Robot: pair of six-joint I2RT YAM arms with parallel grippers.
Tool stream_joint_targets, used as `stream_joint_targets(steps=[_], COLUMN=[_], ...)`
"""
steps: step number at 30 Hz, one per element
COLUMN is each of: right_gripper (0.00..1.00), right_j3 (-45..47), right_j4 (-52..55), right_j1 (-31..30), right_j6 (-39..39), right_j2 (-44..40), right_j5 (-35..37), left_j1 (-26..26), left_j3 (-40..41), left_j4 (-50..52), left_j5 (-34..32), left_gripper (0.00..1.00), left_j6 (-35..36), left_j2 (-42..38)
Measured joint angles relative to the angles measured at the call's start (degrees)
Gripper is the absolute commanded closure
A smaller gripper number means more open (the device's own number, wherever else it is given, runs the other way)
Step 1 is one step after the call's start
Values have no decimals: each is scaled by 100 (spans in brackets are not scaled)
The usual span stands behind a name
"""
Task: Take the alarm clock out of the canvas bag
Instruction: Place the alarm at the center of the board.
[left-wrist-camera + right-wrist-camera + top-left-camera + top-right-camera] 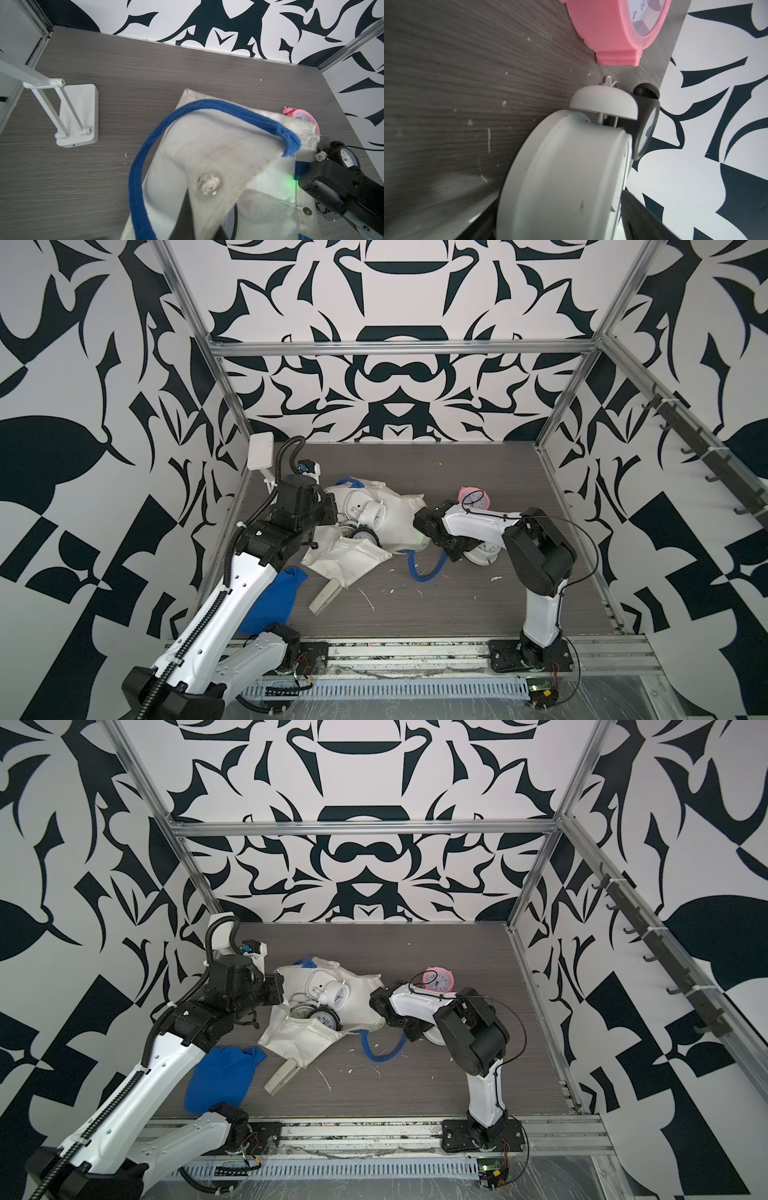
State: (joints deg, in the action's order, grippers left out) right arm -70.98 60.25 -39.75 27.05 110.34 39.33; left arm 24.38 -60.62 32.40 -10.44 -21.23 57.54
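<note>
Pinching the canvas bag (207, 145) rim, left gripper (199, 220) is clamped; right gripper (562, 220) straddles the white alarm clock (560, 166), grip unclear; pink clock (608, 31) upper right

Blk/wht arms (249, 585), blk cables (230, 556)

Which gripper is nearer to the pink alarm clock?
Right. The right gripper is near the pink alarm clock; the left gripper pinches the canvas bag at its opposite end.
</note>
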Motion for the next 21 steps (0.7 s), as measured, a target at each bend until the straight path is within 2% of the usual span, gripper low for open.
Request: stream_joint_targets(steps=[21], right_gripper=[9], right_j3=[11], right_j4=[-87], right_j1=[0], right_j6=[26], right_j2=[-144], right_j5=[-348], left_j1=[-26], left_j3=[2], left_j4=[0], left_j5=[28], left_gripper=[100], left_j6=[-11], left_j2=[0])
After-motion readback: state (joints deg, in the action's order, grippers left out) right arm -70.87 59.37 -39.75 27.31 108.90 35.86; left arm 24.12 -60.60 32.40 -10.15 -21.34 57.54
